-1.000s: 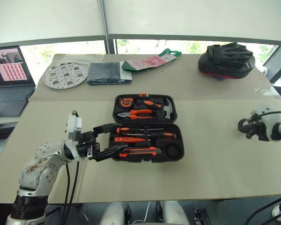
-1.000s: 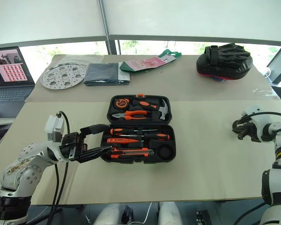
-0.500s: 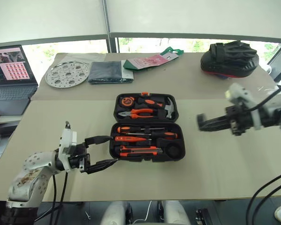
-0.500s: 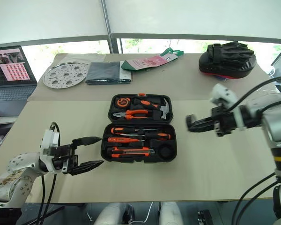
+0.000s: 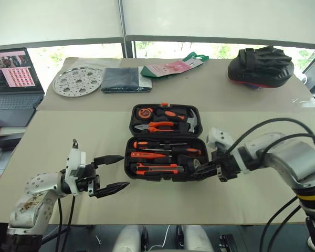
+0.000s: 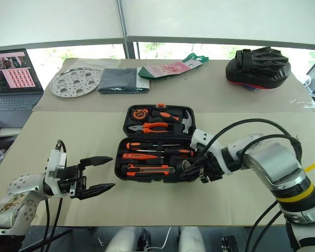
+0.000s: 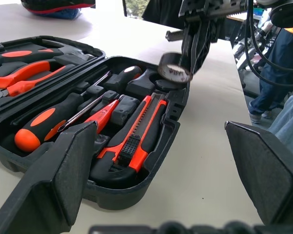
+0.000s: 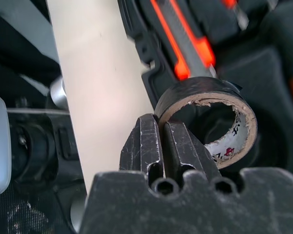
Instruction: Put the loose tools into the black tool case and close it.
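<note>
Over the black tool case [image 5: 165,157], the right gripper [image 8: 163,139] apparently pinches the tape roll [image 8: 210,119]; left gripper [image 5: 115,172] gapes.

- Case [image 7: 178,105]: black, open, on a pale table [image 7: 219,161].
- Contents: knife [image 7: 136,139], orange-black, nearest; two screwdrivers [image 7: 44,124]; pliers [image 7: 24,78] in the far half.
- Right gripper [image 7: 198,46]: above the case's near right corner, clamped on the tape roll [image 7: 173,68].
- Left fingers [image 7: 53,183]: black, spread wide.

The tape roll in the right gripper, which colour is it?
Black tape roll with a brown cardboard core; clearest in the right wrist view.
</note>
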Robot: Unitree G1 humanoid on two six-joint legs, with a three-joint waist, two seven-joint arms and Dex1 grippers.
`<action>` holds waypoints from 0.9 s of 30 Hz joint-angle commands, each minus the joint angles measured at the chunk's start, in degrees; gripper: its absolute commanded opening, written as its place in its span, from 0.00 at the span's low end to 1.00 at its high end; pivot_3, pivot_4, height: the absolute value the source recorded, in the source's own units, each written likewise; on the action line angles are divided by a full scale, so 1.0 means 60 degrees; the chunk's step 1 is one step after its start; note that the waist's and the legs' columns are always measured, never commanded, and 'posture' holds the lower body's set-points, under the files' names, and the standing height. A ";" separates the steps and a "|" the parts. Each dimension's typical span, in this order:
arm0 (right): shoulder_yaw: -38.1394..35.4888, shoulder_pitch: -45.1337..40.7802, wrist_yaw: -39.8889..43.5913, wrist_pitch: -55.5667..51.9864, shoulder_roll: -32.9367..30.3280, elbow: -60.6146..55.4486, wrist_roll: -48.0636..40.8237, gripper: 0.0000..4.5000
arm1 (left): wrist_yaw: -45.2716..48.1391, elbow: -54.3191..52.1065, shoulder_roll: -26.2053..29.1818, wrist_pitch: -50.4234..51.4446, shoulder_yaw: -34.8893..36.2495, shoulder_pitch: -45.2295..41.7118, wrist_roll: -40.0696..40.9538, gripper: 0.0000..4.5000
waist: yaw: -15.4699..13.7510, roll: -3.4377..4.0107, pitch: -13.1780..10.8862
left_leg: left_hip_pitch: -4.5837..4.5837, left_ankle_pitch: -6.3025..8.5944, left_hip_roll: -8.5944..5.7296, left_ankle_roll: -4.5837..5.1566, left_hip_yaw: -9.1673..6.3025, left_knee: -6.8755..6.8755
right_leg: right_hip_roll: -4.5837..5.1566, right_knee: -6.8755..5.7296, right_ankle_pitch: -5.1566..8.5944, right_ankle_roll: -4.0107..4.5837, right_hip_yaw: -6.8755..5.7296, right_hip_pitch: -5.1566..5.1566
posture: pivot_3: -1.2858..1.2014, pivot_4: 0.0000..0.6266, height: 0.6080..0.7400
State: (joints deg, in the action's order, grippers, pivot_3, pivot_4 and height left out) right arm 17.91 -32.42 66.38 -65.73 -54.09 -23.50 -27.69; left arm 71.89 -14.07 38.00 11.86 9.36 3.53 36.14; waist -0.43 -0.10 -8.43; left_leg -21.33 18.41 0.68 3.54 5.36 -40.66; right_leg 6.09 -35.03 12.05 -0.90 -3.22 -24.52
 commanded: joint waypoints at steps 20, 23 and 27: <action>-0.0294 -0.0843 0.2216 0.0455 -0.0886 0.0240 -0.1406 0.96 | -0.1180 -0.0618 -0.0149 0.0653 0.0611 0.0500 0.0628 1.00 | -0.0024 -0.0040 -0.0004 | -0.0026 0.0009 0.0003 0.0016 -0.0038 -0.0035 | 0.0019 0.0010 0.0000 -0.0001 -0.0079 0.0017 | 0.52 0.24 1.00; -0.1412 -0.0506 0.2345 0.1493 -0.1217 0.1418 -0.1329 0.96 | -0.2082 -0.0295 -0.0115 0.1397 0.0837 0.0084 0.0778 0.94 | -0.0048 -0.0044 -0.0006 | -0.0023 0.0014 0.0003 0.0026 -0.0046 -0.0044 | 0.0026 0.0011 -0.0001 -0.0003 -0.0086 0.0030 | 0.52 0.24 1.00; -0.2608 -0.0257 0.1320 0.3817 -0.0357 0.3854 -0.0547 0.84 | -0.3484 0.0793 -0.0266 0.1761 0.0602 -0.1273 -0.0052 0.67 | -0.0051 -0.0053 -0.0007 | -0.0013 0.0019 -0.0004 0.0034 -0.0045 -0.0050 | 0.0032 0.0004 -0.0008 -0.0012 -0.0086 0.0044 | 0.52 0.24 1.00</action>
State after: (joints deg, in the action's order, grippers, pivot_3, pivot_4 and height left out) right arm 7.14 -34.48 78.21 -52.33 -59.00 -7.94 -33.90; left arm 56.12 -12.09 36.81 21.51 12.99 0.36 38.74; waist -0.74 -0.41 -8.48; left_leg -21.36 18.51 0.65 3.72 5.09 -40.96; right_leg 6.27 -35.02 11.98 -0.97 -3.74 -24.21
